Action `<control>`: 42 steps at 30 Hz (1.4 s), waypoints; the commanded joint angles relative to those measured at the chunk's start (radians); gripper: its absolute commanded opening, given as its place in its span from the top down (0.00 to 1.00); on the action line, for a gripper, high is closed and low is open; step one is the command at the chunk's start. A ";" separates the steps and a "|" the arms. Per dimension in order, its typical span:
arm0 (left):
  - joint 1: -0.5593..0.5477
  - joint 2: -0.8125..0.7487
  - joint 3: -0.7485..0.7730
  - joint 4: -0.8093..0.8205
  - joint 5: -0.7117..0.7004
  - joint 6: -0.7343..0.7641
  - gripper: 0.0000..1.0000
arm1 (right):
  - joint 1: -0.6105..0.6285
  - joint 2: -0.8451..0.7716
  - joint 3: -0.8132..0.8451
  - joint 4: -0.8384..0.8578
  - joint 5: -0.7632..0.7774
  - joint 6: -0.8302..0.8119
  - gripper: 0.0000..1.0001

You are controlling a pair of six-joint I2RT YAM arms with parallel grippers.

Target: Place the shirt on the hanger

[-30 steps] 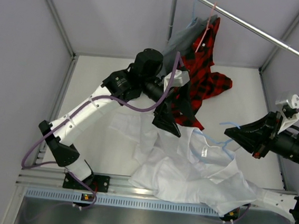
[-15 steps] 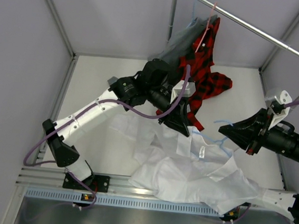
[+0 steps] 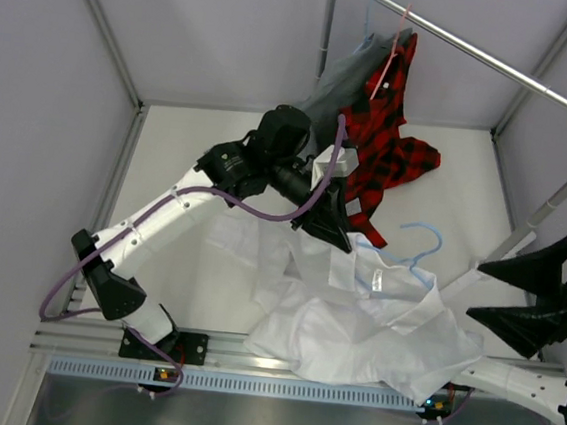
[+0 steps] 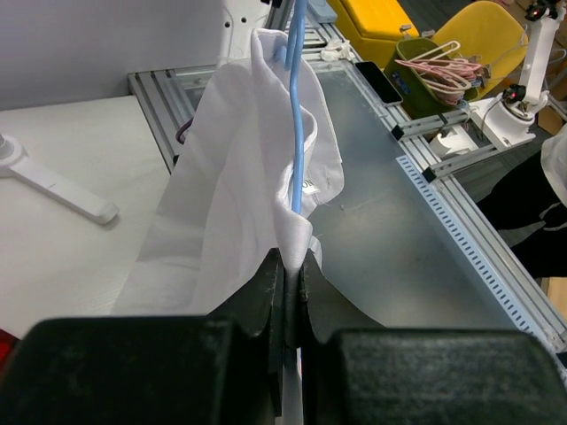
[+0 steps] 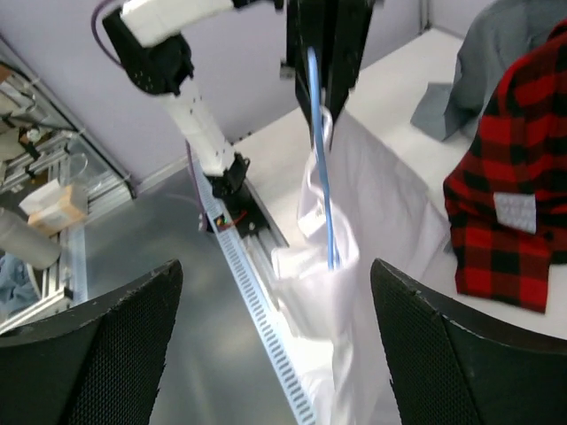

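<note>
While left hand (image 4: pixel 291 258) pinches shirt (image 4: pixel 221 195) and hanger (image 4: pixel 296 133), right hand (image 3: pixel 474 287) spread; bin (image 4: pixel 409 62) holds pink hangers (image 4: pixel 454 75).

Above the table (image 3: pixel 188 163) the shirt (image 3: pixel 353 320) hangs around the hanger (image 4: pixel 296 133), with the right gripper (image 3: pixel 475 288) well apart rightward.

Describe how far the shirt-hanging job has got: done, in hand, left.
Done: the hanger sits partly inside the shirt. In hand: the left gripper is shut, pinching fabric and hanger together. Left: most of the shirt hangs from the left gripper above the table; the right gripper is open, holding nothing.
</note>
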 commanded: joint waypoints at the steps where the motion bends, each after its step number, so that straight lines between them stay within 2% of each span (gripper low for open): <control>1: 0.003 -0.080 0.007 0.036 0.066 0.010 1.00 | 0.020 -0.083 -0.146 -0.110 -0.053 0.083 0.16; 5: 0.005 -0.102 0.013 0.033 0.081 -0.007 1.00 | 0.018 -0.130 -0.229 -0.097 -0.059 0.049 0.13; 11: 0.005 -0.116 0.030 0.031 0.119 -0.041 1.00 | 0.018 -0.102 -0.318 -0.006 -0.088 -0.024 0.12; 14: 0.006 -0.117 0.041 0.030 0.109 -0.056 1.00 | 0.018 -0.082 -0.382 0.087 -0.140 -0.040 0.15; 17: 0.005 -0.113 0.054 0.031 0.082 -0.081 1.00 | 0.018 -0.067 -0.428 0.159 -0.177 -0.051 0.23; 19: 0.006 -0.107 0.080 0.030 0.075 -0.110 1.00 | 0.018 -0.067 -0.433 0.175 -0.177 -0.060 0.57; 20: 0.006 -0.103 0.090 0.031 0.061 -0.118 1.00 | 0.018 -0.074 -0.427 0.176 -0.164 -0.061 0.81; 21: 0.006 -0.103 0.097 0.033 0.008 -0.124 1.00 | 0.018 -0.082 -0.421 0.175 -0.142 -0.061 1.00; 23: 0.009 -0.119 0.104 0.066 -0.060 -0.180 1.00 | 0.018 -0.111 -0.388 0.169 -0.064 -0.057 1.00; 24: 0.014 -0.128 0.104 0.112 -0.145 -0.231 0.98 | 0.018 -0.117 -0.368 0.161 -0.029 -0.051 1.00; 25: 0.025 -0.137 0.104 0.137 -0.190 -0.257 0.69 | 0.018 -0.123 -0.347 0.140 0.025 -0.038 1.00; 27: 0.034 -0.156 0.134 0.154 -0.288 -0.297 0.20 | 0.018 -0.117 -0.267 0.105 0.050 -0.031 1.00; 28: 0.045 -0.163 0.148 0.156 -0.403 -0.309 0.02 | 0.020 -0.114 -0.238 0.089 0.082 -0.031 1.00; 30: 0.062 -0.185 0.202 0.154 -0.483 -0.338 0.01 | 0.018 -0.087 -0.142 0.017 0.096 -0.032 1.00; 31: 0.072 -0.197 0.215 0.153 -0.610 -0.349 0.02 | 0.018 -0.076 -0.103 -0.013 0.116 -0.031 1.00; 33: 0.080 -0.237 0.260 0.127 -0.751 -0.352 0.01 | 0.018 -0.035 0.015 -0.119 0.146 -0.023 1.00; 34: 0.080 -0.254 0.268 0.092 -0.927 -0.351 0.01 | 0.018 -0.024 0.053 -0.153 0.180 -0.012 1.00; 35: 0.080 -0.275 0.266 0.077 -1.012 -0.349 0.01 | 0.017 -0.005 0.123 -0.187 0.201 -0.006 1.00; 37: 0.080 -0.339 0.229 0.059 -1.170 -0.345 0.01 | 0.017 -0.007 0.173 -0.245 0.240 0.008 1.00; 38: 0.080 -0.362 0.208 0.042 -1.314 -0.346 0.01 | 0.017 -0.013 0.190 -0.242 0.246 0.014 1.00; 42: 0.080 -0.432 0.133 -0.083 -1.592 -0.360 0.01 | 0.018 -0.028 0.207 -0.242 0.327 0.048 1.00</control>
